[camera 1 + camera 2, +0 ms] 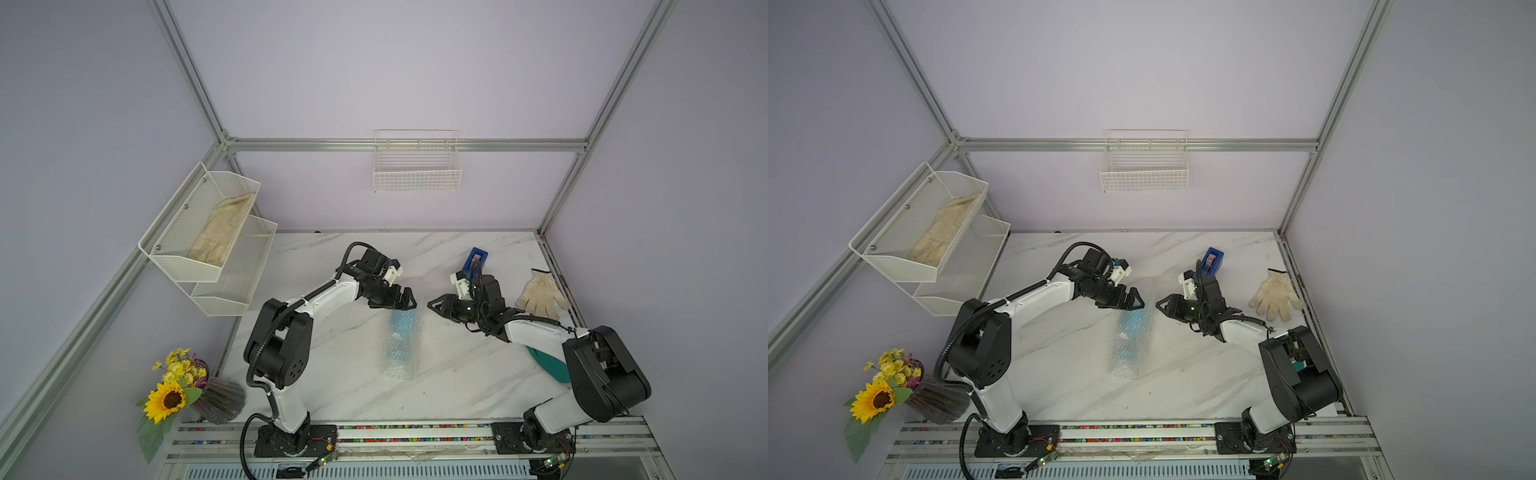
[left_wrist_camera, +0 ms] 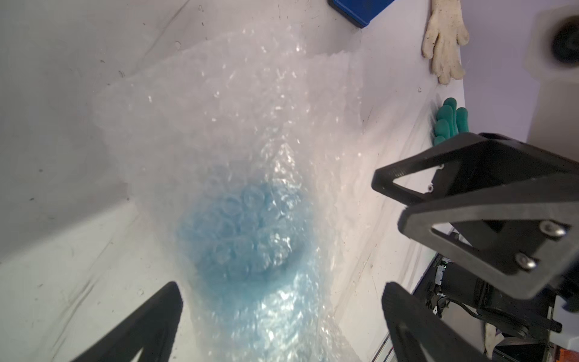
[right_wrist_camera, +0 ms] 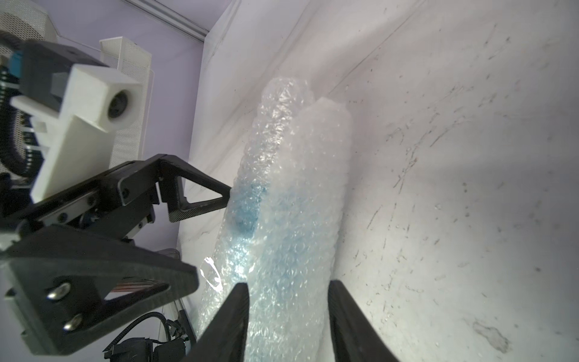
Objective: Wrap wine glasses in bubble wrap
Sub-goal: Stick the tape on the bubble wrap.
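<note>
- Mid-table, the goblet (image 1: 400,330) is lying on its side inside the bubble wrap (image 1: 398,361). It's showing only as a blue tint through the bubbles, so I can't tell bowl end from foot end.
- The roll's long axis is running from the far end, between the two grippers, back toward the robot bases. The blue is sitting in the far half.
- The wrap is looking loose. The right wrist view is showing two lobes, not one tight tube.
- The right gripper (image 1: 432,306) is sitting at the far end on the right. Its jaws are partway apart and held off to the right of the wrap. They're not pinching it.
- The left gripper (image 1: 409,300) is hovering across from it at the same end, jaws spread wide and gripping nothing. One fingertip is sitting just beside the wrap's side.
- My read is that the left one is nearer and better placed, so any tightening grab is going across the axis at that far end.
- The table (image 1: 457,374), white marble-look and scuffed, is giving flat free room on both sides of the roll.
- The clutter is all lying well apart from the roll:
  - tape dispenser (image 1: 476,259) behind the right wrist
  - cream glove (image 1: 542,293) at the far right
  - teal glove (image 1: 548,362) under the right arm
- Off the table, the wire basket (image 1: 417,174) is hanging on the back wall. The mesh shelf (image 1: 208,232) is on the left wall and the flowers (image 1: 170,395) are at the near left.
</note>
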`<state>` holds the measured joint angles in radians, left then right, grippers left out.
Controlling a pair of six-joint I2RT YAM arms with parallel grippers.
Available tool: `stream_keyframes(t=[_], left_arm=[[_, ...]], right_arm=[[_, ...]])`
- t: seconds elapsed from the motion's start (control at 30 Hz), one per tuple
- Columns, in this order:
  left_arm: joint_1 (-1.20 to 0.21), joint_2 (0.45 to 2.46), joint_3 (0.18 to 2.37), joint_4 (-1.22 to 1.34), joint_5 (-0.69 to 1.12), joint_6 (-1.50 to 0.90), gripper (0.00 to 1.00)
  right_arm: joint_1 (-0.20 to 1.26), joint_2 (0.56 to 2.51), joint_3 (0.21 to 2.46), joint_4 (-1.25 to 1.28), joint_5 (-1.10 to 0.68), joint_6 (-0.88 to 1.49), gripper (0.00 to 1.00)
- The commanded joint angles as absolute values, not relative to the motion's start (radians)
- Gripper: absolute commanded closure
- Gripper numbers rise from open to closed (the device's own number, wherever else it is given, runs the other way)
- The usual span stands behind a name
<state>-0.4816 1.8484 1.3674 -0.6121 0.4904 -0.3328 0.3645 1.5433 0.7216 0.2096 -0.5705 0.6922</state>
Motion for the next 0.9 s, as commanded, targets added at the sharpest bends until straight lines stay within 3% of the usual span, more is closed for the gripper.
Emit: stream_keyframes(t=[0.0,0.4,0.87], left_arm=[[-0.5,1.865,1.455,-0.67,0.443,-0.35,0.0],[-0.521,1.885,1.499,-0.706,0.479,-0.345,0.0],[-0.561,1.918,1.499,-0.741,0.389,-0.329,0.0]], right_arm=[[0.361,1.59,0.754,0.27,-0.587,0.721,0.56],[0.376,1.731,0.865,0.276,-0.655,0.715,0.62],[0.414,1.738,0.888,0.295,-0.649,0.755,0.62]])
